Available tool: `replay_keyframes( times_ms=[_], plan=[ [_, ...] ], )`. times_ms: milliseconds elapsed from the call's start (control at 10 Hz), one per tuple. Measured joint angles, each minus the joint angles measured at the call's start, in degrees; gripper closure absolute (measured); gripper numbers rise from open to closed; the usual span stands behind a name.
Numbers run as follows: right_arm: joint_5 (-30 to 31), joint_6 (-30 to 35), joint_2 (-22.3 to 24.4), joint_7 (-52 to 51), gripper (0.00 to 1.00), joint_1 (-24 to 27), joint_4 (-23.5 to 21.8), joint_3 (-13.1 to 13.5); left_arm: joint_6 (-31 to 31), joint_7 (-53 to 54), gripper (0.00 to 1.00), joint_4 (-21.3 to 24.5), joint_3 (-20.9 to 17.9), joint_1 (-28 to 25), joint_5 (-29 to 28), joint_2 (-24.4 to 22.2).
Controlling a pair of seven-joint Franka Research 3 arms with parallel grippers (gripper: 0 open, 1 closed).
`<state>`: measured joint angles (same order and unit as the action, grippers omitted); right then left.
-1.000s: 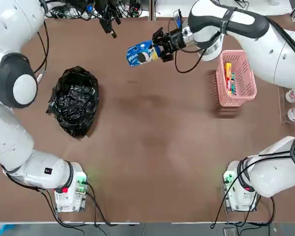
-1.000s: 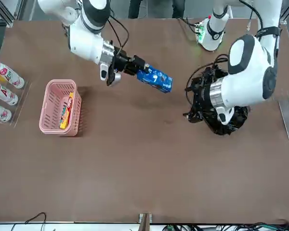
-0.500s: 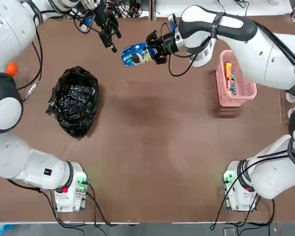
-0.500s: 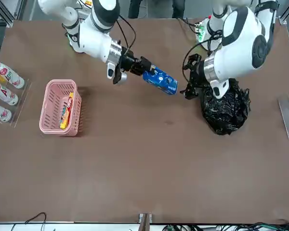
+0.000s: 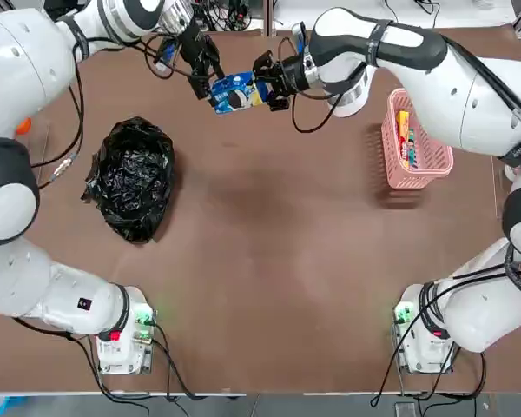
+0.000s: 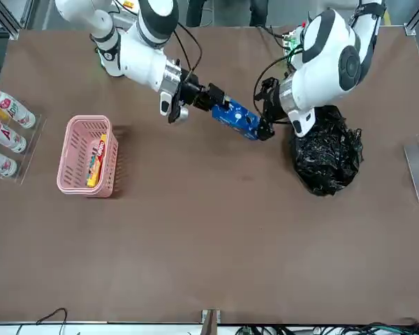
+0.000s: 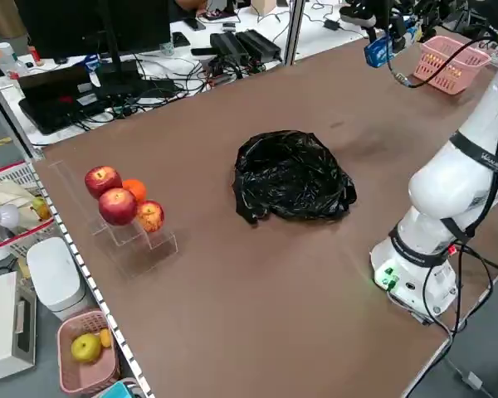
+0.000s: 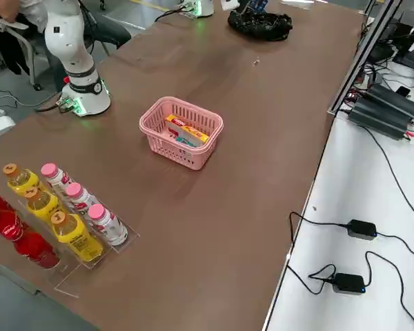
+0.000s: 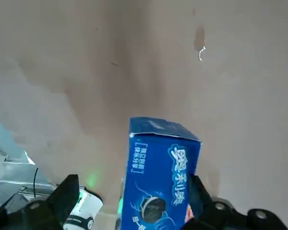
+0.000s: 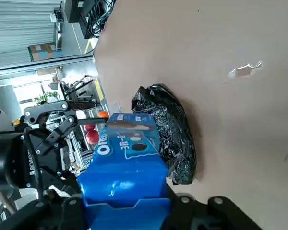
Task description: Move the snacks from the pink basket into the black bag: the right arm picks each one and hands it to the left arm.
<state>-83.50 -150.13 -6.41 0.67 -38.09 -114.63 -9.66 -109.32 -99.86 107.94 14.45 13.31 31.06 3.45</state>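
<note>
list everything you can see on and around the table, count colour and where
blue-and-white box: 1, blue and white, in the air at the table's far side, between the two grippers
pink basket: 1, pink, on the table's right side
yellow packet: 1, yellow with red marks, inside the basket
teal packet: 1, teal-blue, inside the basket beside the yellow one
black bag: 1, black, on the table's left side
fruits: 4, three red, one orange, on a clear stand at the left edge
bottles: 9, red, yellow and white, in a clear rack at the right edge
right gripper: jaws shut on the box
left gripper: jaws open at the box's other end
</note>
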Motion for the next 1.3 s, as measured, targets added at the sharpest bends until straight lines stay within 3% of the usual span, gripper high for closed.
replay_keyframes(
  times_ms=[800, 1100, 1300],
  plan=[
    [-3.2, -5.2, -0.1, 0.0, 0.57, -4.7, 0.3, 0.1, -1.4, 2.1, 0.03, 1.0, 2.2, 1.4, -2.4, 0.3],
    [-3.2, -5.2, -0.2, 0.0, 0.57, -4.7, 0.3, 0.1, -1.4, 3.6, 0.43, 1.4, 2.7, 1.4, -4.0, 0.4],
    [-3.2, -5.2, -0.2, 0.0, 0.57, -4.8, 0.4, 0.1, -1.2, 3.8, 0.48, 1.2, 2.7, 1.3, -4.0, 0.4]
  ],
)
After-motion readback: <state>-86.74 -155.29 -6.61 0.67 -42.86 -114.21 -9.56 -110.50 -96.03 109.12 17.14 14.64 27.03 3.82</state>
